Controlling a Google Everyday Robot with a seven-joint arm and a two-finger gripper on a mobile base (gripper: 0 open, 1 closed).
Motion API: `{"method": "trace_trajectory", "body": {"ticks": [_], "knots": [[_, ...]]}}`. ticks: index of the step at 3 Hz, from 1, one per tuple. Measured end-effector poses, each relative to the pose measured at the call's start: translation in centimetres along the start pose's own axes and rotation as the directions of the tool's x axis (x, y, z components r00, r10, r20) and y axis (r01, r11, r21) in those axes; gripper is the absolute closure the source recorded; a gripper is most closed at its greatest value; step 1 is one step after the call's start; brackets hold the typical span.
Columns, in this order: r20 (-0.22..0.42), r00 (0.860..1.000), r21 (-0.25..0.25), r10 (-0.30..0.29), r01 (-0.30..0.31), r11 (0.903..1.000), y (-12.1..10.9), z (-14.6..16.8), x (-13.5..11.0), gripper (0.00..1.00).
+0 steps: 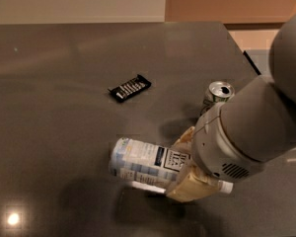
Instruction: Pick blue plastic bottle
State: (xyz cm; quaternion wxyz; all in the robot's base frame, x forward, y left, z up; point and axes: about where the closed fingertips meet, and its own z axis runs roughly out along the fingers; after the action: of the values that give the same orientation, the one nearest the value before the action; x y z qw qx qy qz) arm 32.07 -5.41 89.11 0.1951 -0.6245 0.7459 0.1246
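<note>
The blue plastic bottle (145, 163) lies on its side, with a pale blue-and-white label, a dark "TEA" panel and a white cap (226, 186) pointing right. My gripper (183, 165) is at the lower right of the camera view and is shut on the bottle's neck end. One cream finger (185, 138) is behind the bottle and the other (186, 190) is in front. The bottle hangs a little above the dark table (59, 107), with its shadow on the table underneath. My grey arm hides the bottle's shoulder.
A silver-green soda can (218, 96) stands upright just behind my arm, close to the gripper. A small black wrapped bar (130, 88) lies further back, left of the can. The table's right edge (242, 53) runs past the can.
</note>
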Motion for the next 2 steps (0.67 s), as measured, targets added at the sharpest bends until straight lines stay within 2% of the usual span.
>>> {"method": "trace_trajectory", "body": {"ticks": [2], "knots": [[-0.015, 0.999, 0.008, -0.032, 0.032, 0.9995, -1.4, -5.0, -2.8, 1.0]]}}
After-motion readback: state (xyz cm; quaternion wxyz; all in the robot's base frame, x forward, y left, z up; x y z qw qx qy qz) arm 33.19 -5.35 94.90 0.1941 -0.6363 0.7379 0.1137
